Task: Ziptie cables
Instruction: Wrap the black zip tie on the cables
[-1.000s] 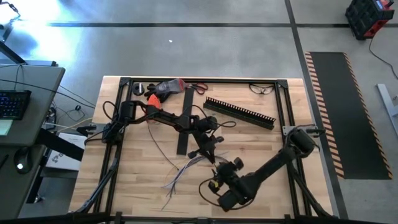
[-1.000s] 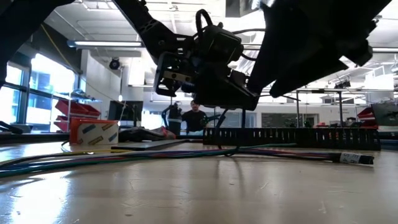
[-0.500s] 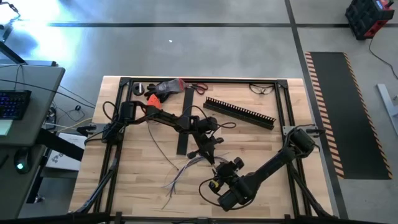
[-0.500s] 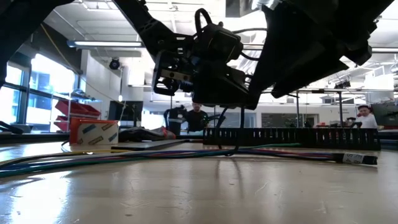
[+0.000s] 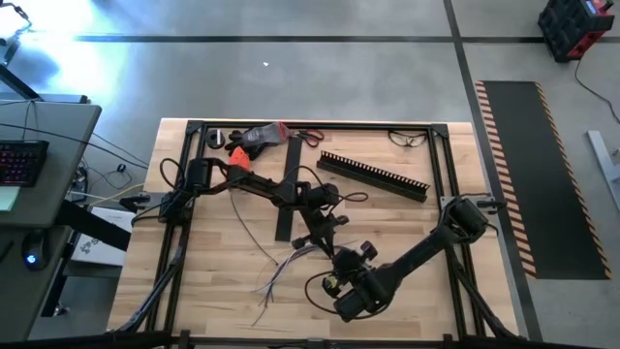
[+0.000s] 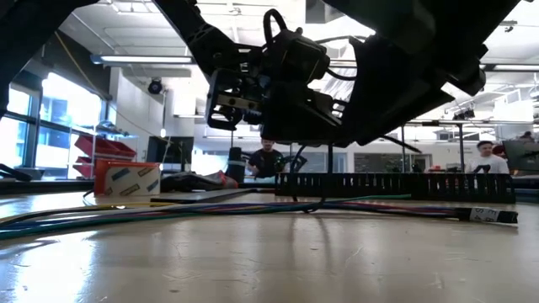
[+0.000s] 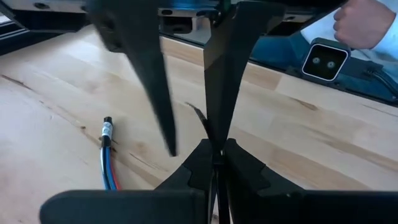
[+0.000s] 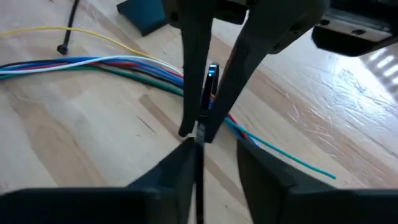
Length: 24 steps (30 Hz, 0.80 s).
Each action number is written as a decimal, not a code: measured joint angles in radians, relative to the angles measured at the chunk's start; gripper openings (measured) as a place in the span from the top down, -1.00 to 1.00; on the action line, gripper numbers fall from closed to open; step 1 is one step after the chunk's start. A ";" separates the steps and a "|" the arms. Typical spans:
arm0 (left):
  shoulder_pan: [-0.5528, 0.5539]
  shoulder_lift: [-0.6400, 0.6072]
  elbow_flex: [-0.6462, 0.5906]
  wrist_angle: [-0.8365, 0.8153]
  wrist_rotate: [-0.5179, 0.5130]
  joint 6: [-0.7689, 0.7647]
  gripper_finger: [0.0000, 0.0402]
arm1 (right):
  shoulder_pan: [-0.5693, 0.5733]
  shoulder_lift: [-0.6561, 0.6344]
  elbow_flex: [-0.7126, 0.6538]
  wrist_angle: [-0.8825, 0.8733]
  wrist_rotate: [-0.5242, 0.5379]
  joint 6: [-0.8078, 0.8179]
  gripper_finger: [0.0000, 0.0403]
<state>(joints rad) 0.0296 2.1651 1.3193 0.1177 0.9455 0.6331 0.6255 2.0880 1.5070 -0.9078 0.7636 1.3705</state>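
The cables point(image 5: 279, 273) lie near the table's middle as a loose bunch of coloured wires, their splayed ends point(image 5: 262, 296) toward the near edge. In the right wrist view blue, white, red and green wires point(image 8: 124, 65) run under the fingers. My left gripper point(image 5: 325, 242) hangs over the bunch, its fingertips point(image 7: 193, 148) together, with a thin black zip tie strip point(image 7: 199, 115) between them. My right gripper point(image 5: 336, 260) meets it from the near right and is closing around a dark zip tie strip. My left gripper: the thin black strip point(image 7: 208, 134) is held between its two shut fingers. My right gripper's two fingers are still apart around the dark zip tie strip point(image 8: 211, 78), just above the wires; the strip stands up between the fingers.
A flat black strip point(image 5: 287, 189) and a comb-toothed channel point(image 5: 373, 176) lie farther back. Orange tools point(image 5: 254, 138) sit at the far edge. A loose zip tie point(image 8: 64, 43) and a yellow wire point(image 8: 93, 34) lie by the bunch. People stand in the room beyond point(image 6: 268, 158).
My right arm has shifted a little toward the table's left and far edge, keeping its fingers by the left gripper. The bunch's labelled end has slid slightly toward the table's right along the tabletop.
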 joint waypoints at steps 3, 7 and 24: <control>0.002 0.000 0.000 0.000 -0.004 0.000 0.95 | 0.000 0.000 0.000 0.010 -0.004 0.000 0.81; 0.009 0.000 0.000 0.000 -0.022 0.009 0.95 | 0.016 0.000 0.000 0.016 -0.017 0.030 0.97; 0.075 0.000 0.000 -0.053 -0.049 0.040 0.95 | 0.209 0.000 0.005 0.034 -0.003 0.324 1.00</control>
<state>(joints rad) 0.1042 2.1651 1.3193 0.0650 0.8970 0.6734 0.8348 2.0884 1.5116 -0.8741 0.7607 1.6947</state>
